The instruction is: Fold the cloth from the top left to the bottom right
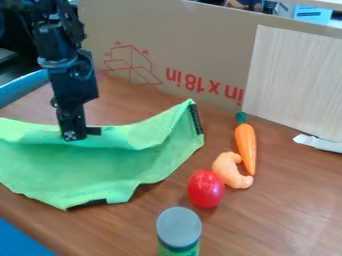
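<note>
"Front first, quick. Anything by the landing side?"

"Grey-lidded jar [179, 227] nearest, then red tomato [205, 188], shrimp [231, 171], carrot [246, 146], all right of the cloth. Cloth could brush the tomato if it swings wide."

"And the green cloth [87, 172]?"

"On the left of the wooden table [280, 200], near edge lying low, far edge rumpled up. Dark strip [90, 203] on the near edge, another dark strip [196, 119] at the right corner."

"Handling?"

"Light, soft, limp. Nothing fragile, shouldn't be slippery. Bends wherever it's lifted, so the middle will sag. Strips look a touch stiffer."

"Grab point?"

"Top left corner, small pinch, one layer. Mid-edge would just bunch it. Keep the lift low, lay it toward the bottom right."

"Gripper [83, 133]?"

"At the middle of the cloth's far edge, pointing down. Nearly closed; holding cloth or not, can't tell."

"Behind it?"

"Cardboard wall [194, 45], pale panel [294, 80] against it. Next."
</note>
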{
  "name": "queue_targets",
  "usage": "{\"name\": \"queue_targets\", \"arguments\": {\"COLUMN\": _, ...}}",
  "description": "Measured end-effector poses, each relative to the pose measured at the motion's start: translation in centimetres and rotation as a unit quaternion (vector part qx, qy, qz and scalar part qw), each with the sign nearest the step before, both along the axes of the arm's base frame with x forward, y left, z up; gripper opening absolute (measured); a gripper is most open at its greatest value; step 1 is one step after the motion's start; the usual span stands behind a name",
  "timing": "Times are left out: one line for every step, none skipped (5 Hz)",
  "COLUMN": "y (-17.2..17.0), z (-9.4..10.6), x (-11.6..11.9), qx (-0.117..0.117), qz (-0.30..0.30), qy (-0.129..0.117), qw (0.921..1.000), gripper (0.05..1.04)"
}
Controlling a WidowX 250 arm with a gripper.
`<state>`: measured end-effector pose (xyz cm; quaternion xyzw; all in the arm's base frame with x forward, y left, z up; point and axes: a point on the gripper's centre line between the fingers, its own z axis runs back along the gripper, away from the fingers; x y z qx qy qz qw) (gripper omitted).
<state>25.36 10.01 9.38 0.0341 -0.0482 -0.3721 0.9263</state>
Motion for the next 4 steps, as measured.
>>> {"name": "queue_targets", "arguments": {"y": -0.4, "z": -0.1, "x": -0.9, "qx": 0.006, "qz": -0.004, "qy": 0.001, "qw": 1.0000, "gripper": 0.067}}
{"name": "queue_targets", "arguments": {"y": -0.9, "z": -0.7, "x": -1.4, "qx": 0.007, "qz": -0.003, "qy": 0.001, "qw": 1.0000, "gripper": 0.066}}
{"name": "queue_targets", "arguments": {"y": -1.6, "z": -1.3, "x": -1.9, "qx": 0.015, "qz": -0.007, "qy": 0.001, "qw": 0.9999, "gripper": 0.084}}
{"name": "queue_targets", "arguments": {"y": -1.9, "z": -1.9, "x": -2.3, "qx": 0.025, "qz": 0.000, "qy": 0.003, "qw": 0.9997, "gripper": 0.243}}
